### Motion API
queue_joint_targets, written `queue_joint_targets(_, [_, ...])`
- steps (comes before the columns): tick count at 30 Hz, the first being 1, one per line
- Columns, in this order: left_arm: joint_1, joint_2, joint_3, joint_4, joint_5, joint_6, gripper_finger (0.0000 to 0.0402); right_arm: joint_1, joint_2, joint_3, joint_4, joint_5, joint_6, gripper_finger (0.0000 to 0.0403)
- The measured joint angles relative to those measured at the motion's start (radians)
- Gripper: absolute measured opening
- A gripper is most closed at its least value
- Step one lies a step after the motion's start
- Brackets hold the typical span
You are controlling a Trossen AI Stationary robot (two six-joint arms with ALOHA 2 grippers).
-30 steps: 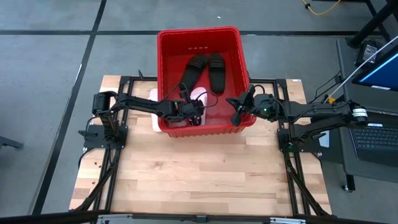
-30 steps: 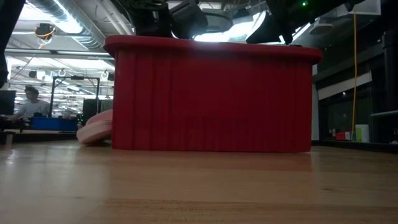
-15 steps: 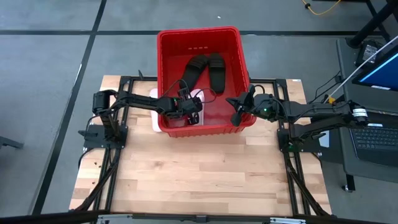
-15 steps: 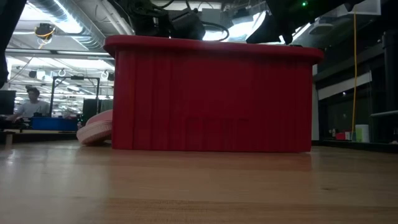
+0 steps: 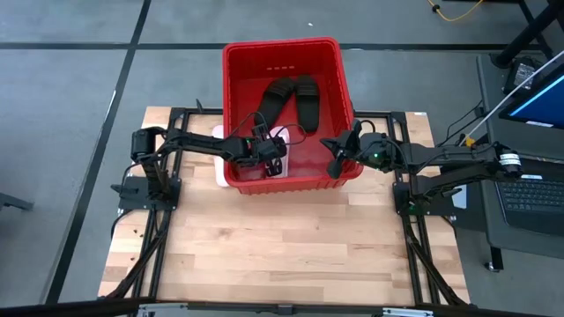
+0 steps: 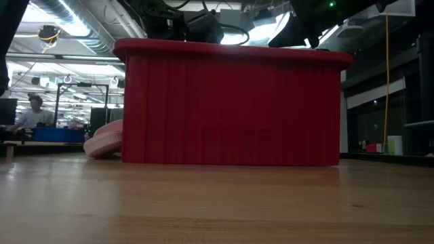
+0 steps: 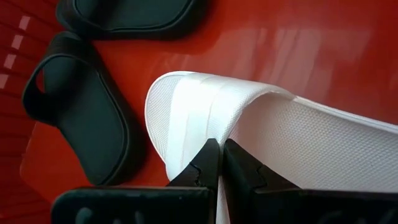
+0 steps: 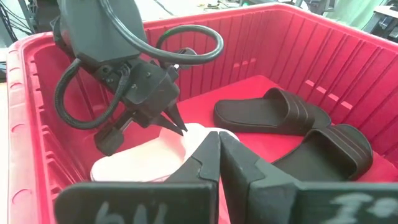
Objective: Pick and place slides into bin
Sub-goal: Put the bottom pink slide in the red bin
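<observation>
The pink slide (image 7: pixel 298 149) I am working with lies on the red floor of the bin (image 5: pixel 236 97), toward its near-left corner, strap up. My left gripper (image 7: pixel 219 163) is down inside the bin with its fingers pinched together on the edge of that slide's strap; the right wrist view shows the same gripper (image 8: pixel 176 126) with its tips meeting at the pale slide (image 8: pixel 149 160).

Two black slides (image 5: pixel 293 95) rest side by side deeper in the bin, toward the far wall, apart from the pink one. In the left wrist view one black slide (image 7: pixel 81 115) lies just beside the pink slide's toe end and the other (image 7: pixel 127 15) beyond it.

The second pink slide (image 6: pixel 105 140) is outside the bin, on the desk (image 5: pixel 291 246) against the bin's left wall; from above only a pale sliver (image 5: pixel 218 158) shows beside my left arm.

My right gripper (image 5: pixel 337 157) hovers at the bin's right rim, its fingers (image 8: pixel 202 163) pressed together with nothing between them.
</observation>
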Motion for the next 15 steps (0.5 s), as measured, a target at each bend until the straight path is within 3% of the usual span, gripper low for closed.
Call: queue_joint_targets(15, [0.0, 0.0, 0.0, -0.008, -0.001, -0.025, 0.0029, 0.0, 0.0, 0.0, -0.008, 0.0, 0.002, 0.0011])
